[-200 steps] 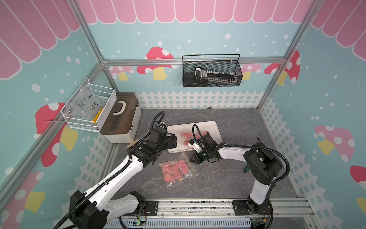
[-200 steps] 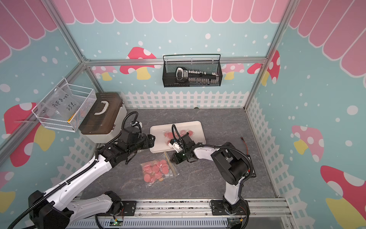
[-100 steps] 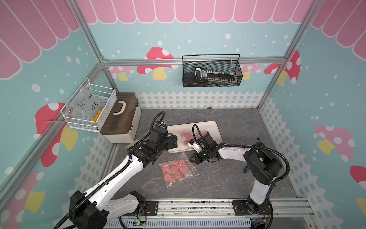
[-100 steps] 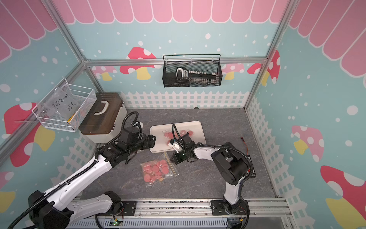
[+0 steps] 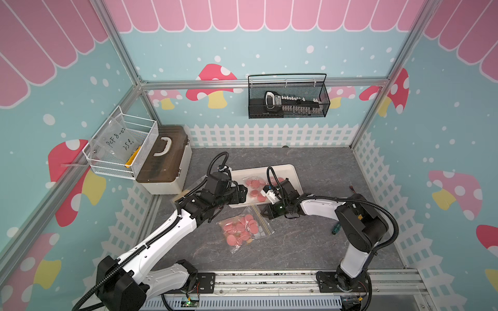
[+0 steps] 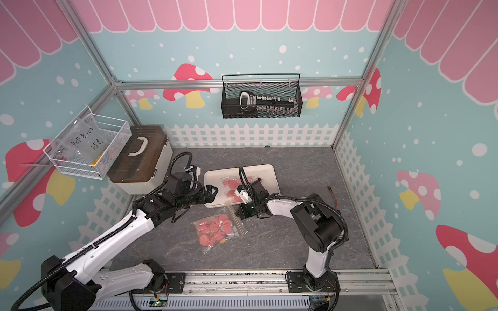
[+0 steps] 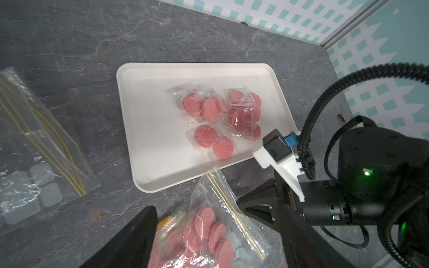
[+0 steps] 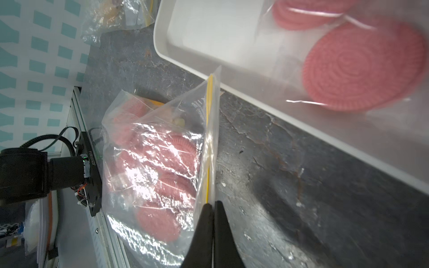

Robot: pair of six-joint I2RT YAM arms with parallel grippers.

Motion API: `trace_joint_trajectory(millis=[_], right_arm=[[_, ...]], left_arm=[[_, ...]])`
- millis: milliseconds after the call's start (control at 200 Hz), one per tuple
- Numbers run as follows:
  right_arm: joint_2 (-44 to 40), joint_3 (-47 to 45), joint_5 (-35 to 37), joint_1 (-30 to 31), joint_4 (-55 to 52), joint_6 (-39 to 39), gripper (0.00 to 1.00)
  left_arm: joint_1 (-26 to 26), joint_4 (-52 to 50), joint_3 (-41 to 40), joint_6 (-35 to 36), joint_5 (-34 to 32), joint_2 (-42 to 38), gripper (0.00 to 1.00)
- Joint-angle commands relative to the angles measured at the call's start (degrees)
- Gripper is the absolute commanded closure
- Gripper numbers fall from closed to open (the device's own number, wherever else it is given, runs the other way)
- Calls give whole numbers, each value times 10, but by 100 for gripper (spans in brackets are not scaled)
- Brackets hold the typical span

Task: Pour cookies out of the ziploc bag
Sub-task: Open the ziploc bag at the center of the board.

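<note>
The bag [image 5: 245,229] lies flat on the table [image 5: 310,242], just near of the tray [image 5: 291,169], with most cookies [image 5: 244,225] inside it. Its zip edge [image 8: 210,139] is on the right side and runs far to near. The right gripper [image 8: 212,205] is pinched shut on that edge. The bag's sealed end points left and near. The left gripper [image 6: 214,192], wide and empty, hangs over the tray's left corner, so it looks better placed to lift that end.
</note>
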Motion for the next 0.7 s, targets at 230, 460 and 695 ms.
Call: trace_joint_trajectory(millis=[230, 460, 695], right_arm=[[-62, -43, -5, -41, 3, 40, 100], [-89, -52, -30, -52, -13, 62, 100], [-95, -55, -30, -52, -15, 68, 100]], left_arm=[[-51, 31, 27, 15, 21, 56, 19], [-83, 63, 31, -13, 49, 105, 27], [-105, 81, 27, -89, 60, 148, 37]])
